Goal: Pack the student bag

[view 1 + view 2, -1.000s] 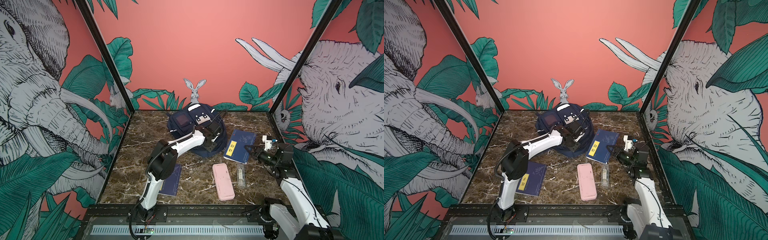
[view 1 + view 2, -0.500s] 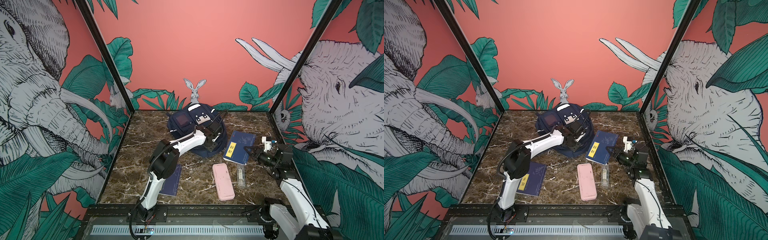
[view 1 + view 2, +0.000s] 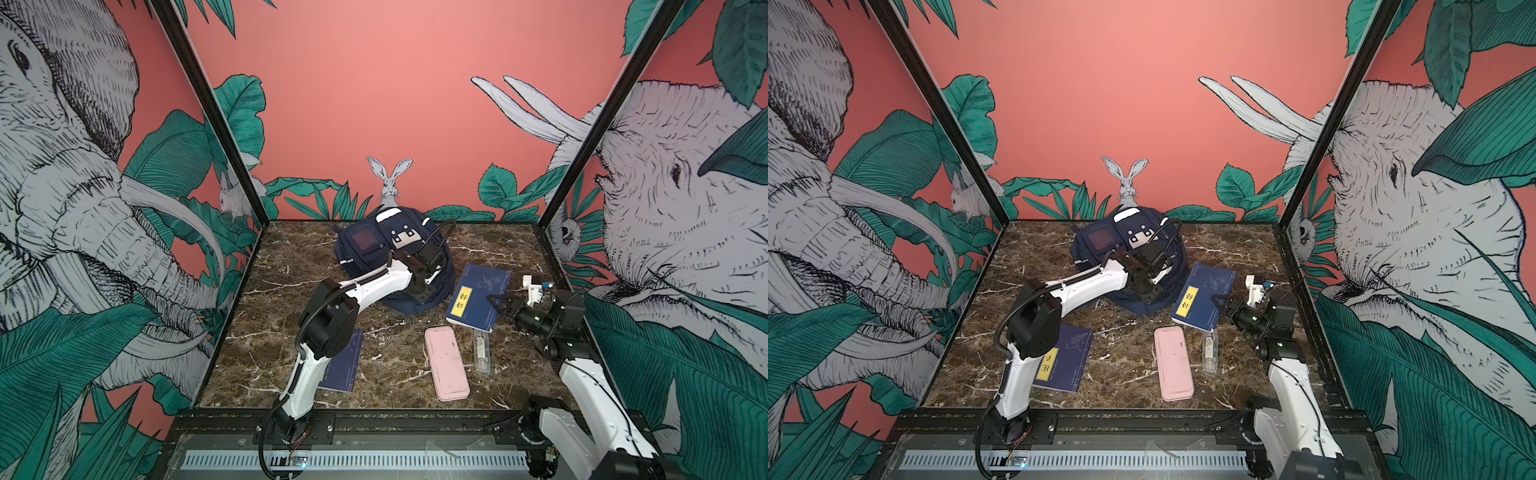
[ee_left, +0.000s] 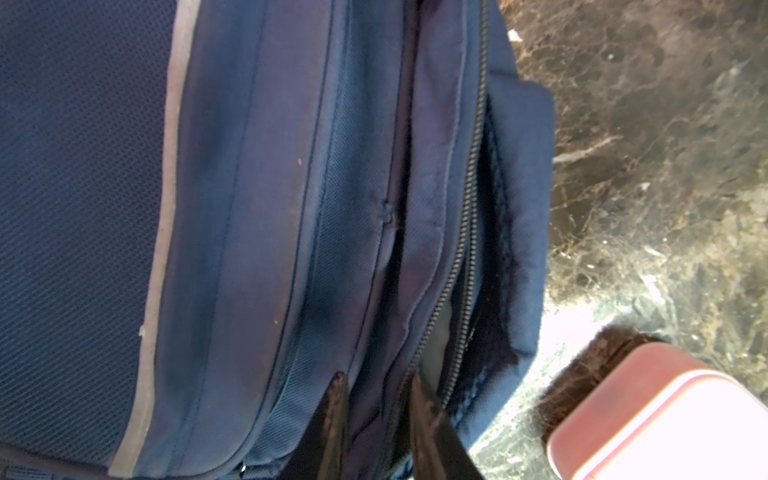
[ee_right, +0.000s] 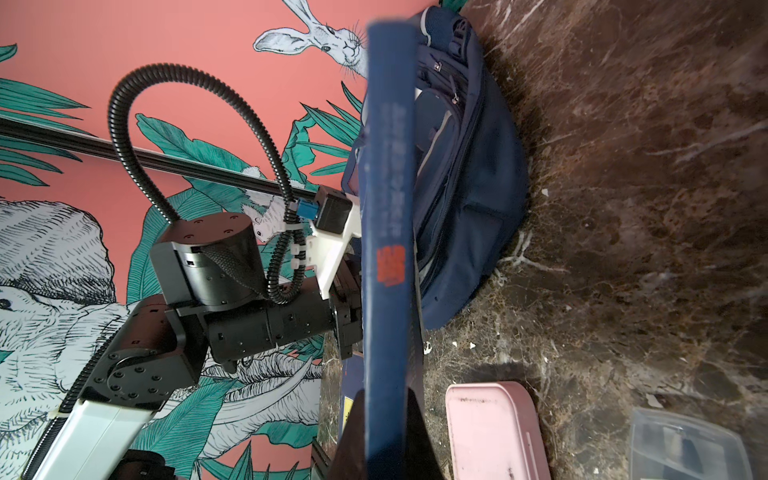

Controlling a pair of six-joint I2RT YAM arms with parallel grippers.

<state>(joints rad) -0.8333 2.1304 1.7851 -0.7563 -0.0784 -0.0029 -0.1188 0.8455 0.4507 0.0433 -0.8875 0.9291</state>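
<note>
- I count one student bag [image 3: 365, 243], two navy books with yellow labels, one pink case [image 3: 446, 363], one small clear box [image 3: 482, 353] and two arms.
- The bag lies at the back middle of the marble surface [image 3: 291, 266], close under the painted rabbit, with its front pocket facing up.
- Its long axis runs from the back wall toward the front and leans a little right at the near end. The end with the white trim points to the wall.
- The left end effector [image 4: 377, 378] sits on the bag's near right flank. Its fingers [image 4: 337, 399] are a narrow gap apart, straddling a ridge of fabric beside the zipper. I cannot tell whether they pinch it.
- The right end effector [image 3: 498, 302] is clamped on the edge of the held book [image 3: 478, 291], just right of the bag.
- The flat book [image 3: 1067, 357] rests front left, by the left arm's base.
- The pink case and the clear box lie side by side at front right, the case only a short gap from the bag.
</note>
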